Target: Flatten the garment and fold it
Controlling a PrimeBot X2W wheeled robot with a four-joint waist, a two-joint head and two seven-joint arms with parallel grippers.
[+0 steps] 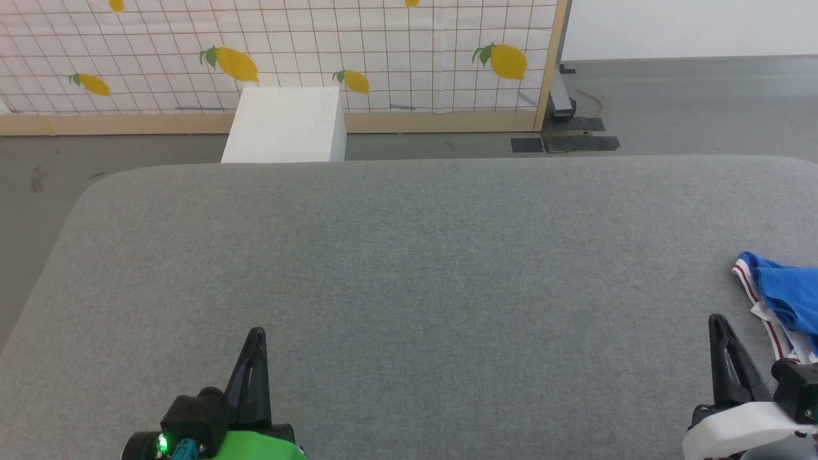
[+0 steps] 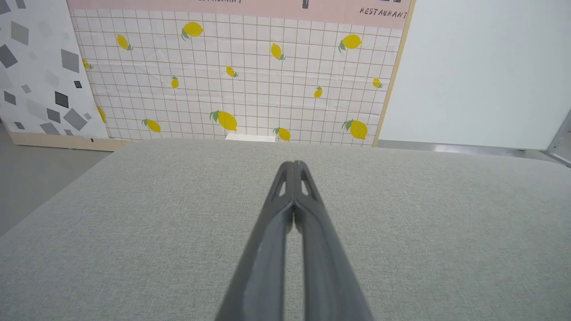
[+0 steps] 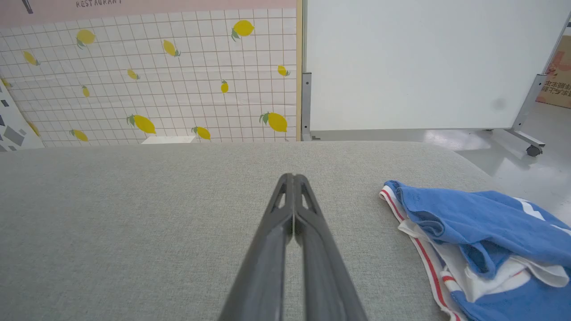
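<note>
Presently the garment [image 1: 783,297] lies crumpled at the right edge of the tabletop [image 1: 409,255], just right of the right gripper [image 1: 717,319], the nearer one. The left gripper [image 1: 257,332] is well apart. Both are pressed together, holding nothing.

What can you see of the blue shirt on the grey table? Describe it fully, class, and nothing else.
The shirt is royal blue, a soft knit by its look, with white parts and a white trim striped in red. It lies crumpled in a loose heap, layers folded over each other, not flattened, partly cut off by the picture's edge. It rests on the grey cloth-covered table, toward its right side. The shut right pincer sits just left of it, apart.
</note>
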